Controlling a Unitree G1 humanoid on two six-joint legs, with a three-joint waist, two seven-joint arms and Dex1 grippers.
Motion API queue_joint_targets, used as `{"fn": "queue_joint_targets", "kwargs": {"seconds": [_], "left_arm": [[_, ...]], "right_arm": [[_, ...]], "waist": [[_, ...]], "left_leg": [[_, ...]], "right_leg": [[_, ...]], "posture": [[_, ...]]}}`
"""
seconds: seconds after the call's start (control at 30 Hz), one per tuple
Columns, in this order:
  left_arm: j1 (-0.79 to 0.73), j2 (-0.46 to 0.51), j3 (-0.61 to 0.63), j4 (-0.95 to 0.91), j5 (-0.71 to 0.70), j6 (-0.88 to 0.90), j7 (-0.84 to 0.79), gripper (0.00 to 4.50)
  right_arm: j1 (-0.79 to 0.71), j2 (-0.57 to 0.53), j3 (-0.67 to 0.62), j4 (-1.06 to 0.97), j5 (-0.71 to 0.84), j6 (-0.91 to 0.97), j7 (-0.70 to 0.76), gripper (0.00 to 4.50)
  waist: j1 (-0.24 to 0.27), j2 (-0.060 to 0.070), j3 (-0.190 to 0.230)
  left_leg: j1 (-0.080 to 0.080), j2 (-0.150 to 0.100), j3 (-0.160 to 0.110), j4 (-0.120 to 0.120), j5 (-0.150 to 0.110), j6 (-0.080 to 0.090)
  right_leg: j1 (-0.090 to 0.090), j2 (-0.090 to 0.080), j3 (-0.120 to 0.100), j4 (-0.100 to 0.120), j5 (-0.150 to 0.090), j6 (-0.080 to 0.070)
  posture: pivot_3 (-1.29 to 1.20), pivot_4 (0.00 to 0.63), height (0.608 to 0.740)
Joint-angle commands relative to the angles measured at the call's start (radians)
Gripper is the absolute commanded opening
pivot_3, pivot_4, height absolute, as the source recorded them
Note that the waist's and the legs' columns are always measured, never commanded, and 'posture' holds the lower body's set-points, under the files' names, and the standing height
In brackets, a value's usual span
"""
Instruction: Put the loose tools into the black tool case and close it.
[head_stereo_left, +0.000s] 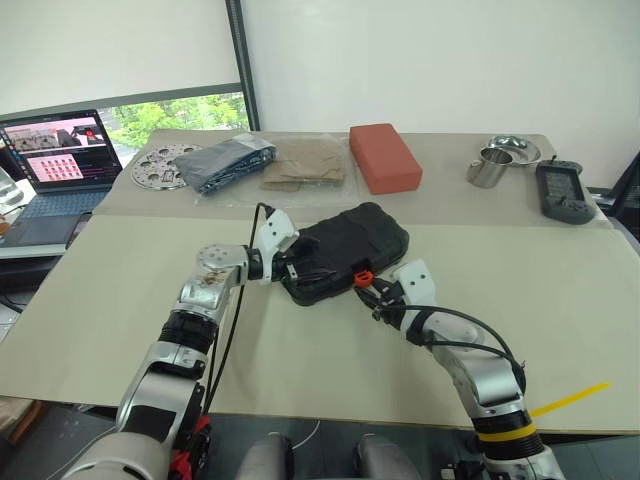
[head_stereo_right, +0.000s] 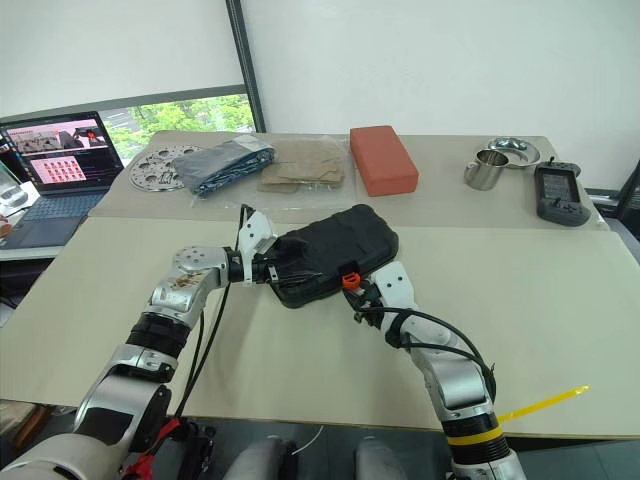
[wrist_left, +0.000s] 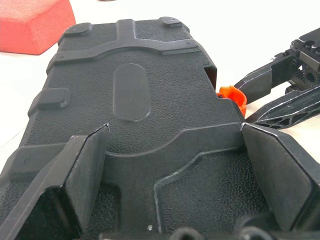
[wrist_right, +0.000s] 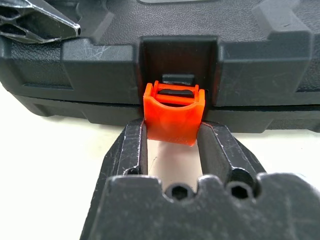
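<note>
The black tool case (head_stereo_left: 345, 250) lies closed on the beige table, its ribbed lid up. My left gripper (head_stereo_left: 290, 262) is open at the case's left end, and its fingers (wrist_left: 85, 170) rest spread wide over the lid. At the case's near edge, my right gripper (wrist_right: 174, 131) is shut on the small orange latch (wrist_right: 174, 117), one finger against each side of it. That same gripper (wrist_left: 280, 95) shows beside the latch (wrist_left: 232, 97) in the left wrist view. The loose tools are out of view.
A red-orange block (head_stereo_left: 384, 156) sits just behind the case. Farther back are bagged items (head_stereo_left: 230, 163), a perforated metal disc (head_stereo_left: 160, 165), a steel cup (head_stereo_left: 488, 167) and a black handset (head_stereo_left: 563, 190). A laptop (head_stereo_left: 60, 160) stands at far left.
</note>
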Motion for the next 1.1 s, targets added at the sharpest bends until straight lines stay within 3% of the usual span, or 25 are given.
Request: {"fn": "queue_joint_targets", "kwargs": {"seconds": [0.03, 0.77, 0.83, 0.97, 1.1], "left_arm": [[0.043, -0.010, -0.073, 0.051, 0.060, 0.017, -0.003, 4.50], [0.066, -0.011, -0.080, 0.038, 0.064, 0.019, 0.007, 4.50], [0.074, -0.006, -0.075, 0.023, 0.060, 0.029, 0.013, 4.50], [0.108, 0.005, -0.070, -0.018, 0.054, 0.047, 0.026, 4.50], [0.135, 0.008, -0.065, -0.049, 0.051, 0.062, 0.037, 4.50]], "right_arm": [[-0.018, 0.007, -0.041, -0.111, 0.010, -0.075, -0.014, 1.24], [-0.107, 0.006, 0.016, -0.035, -0.039, 0.000, -0.019, 1.24], [-0.112, 0.017, 0.022, -0.027, -0.043, -0.006, -0.020, 2.17], [-0.114, 0.031, 0.028, -0.019, -0.052, -0.025, -0.019, 3.46], [-0.098, 0.021, 0.021, -0.037, -0.046, -0.017, -0.004, 3.46]], "waist": [[0.001, 0.000, 0.000], [0.000, 0.000, 0.000], [-0.005, 0.000, 0.000], [-0.010, 0.000, 0.000], [-0.012, 0.000, 0.000]], "left_leg": [[0.000, 0.000, 0.000, 0.000, 0.000, 0.000], [0.000, 0.000, 0.000, 0.000, 0.000, 0.000], [0.001, 0.000, 0.000, -0.001, 0.000, 0.000], [0.002, 0.001, 0.000, -0.001, 0.000, 0.000], [0.002, 0.001, 0.000, -0.001, 0.000, 0.000]], "right_leg": [[0.000, 0.000, 0.000, 0.000, 0.000, 0.000], [0.000, 0.000, 0.001, -0.001, 0.000, 0.000], [0.000, 0.000, 0.001, -0.001, 0.000, 0.000], [0.000, 0.001, 0.001, 0.000, 0.000, 0.000], [0.000, 0.001, 0.002, 0.000, 0.000, 0.001]], "posture": [[0.00, 0.150, 0.740], [0.00, 0.150, 0.740], [0.00, 0.150, 0.740], [0.00, 0.150, 0.740], [0.00, 0.150, 0.740]]}}
